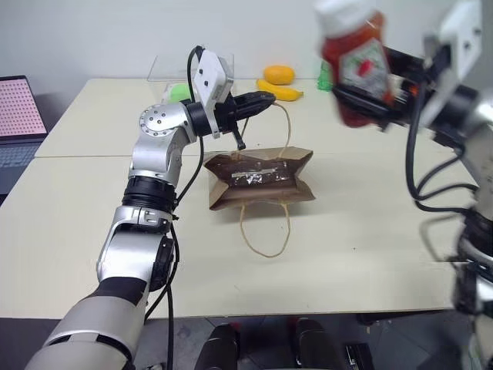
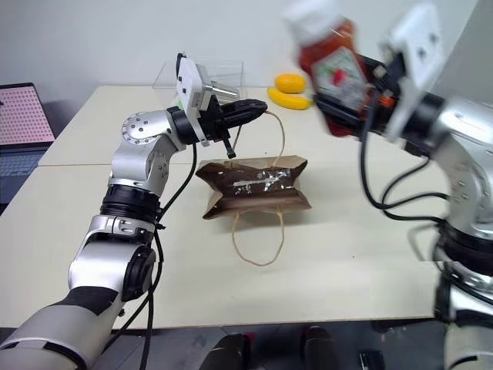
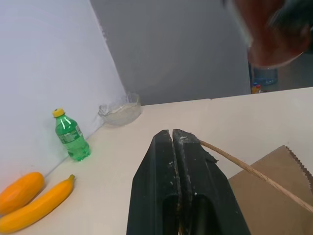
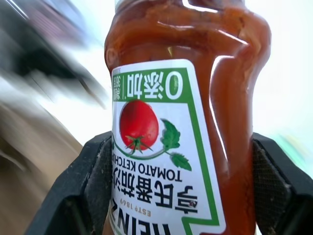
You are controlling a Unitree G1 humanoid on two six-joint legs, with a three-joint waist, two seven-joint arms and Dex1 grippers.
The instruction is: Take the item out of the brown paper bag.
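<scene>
The item (image 1: pixel 358 65) is a red ketchup bottle with a white cap and a green-and-white label. It hangs high in the air to the right of the bag, and my right gripper (image 1: pixel 368 96) is shut on its body, with a black finger (image 4: pixel 93 186) on each side. The brown paper bag (image 1: pixel 258 179) stands creased on the table with its mouth facing up. My left gripper (image 1: pixel 266 99) hovers above the bag's far rim, shut on the far cord handle (image 3: pixel 244 169). The near cord handle (image 1: pixel 266 231) lies in a loop on the table.
An orange fruit (image 1: pixel 278 74) and a yellow banana-like fruit (image 1: pixel 280 92) lie at the far table edge, beside a green bottle (image 3: pixel 71 136) and a glass bowl (image 3: pixel 120 108). A clear box (image 2: pixel 200 73) stands behind my left arm. A laptop (image 1: pixel 17 116) sits at far left.
</scene>
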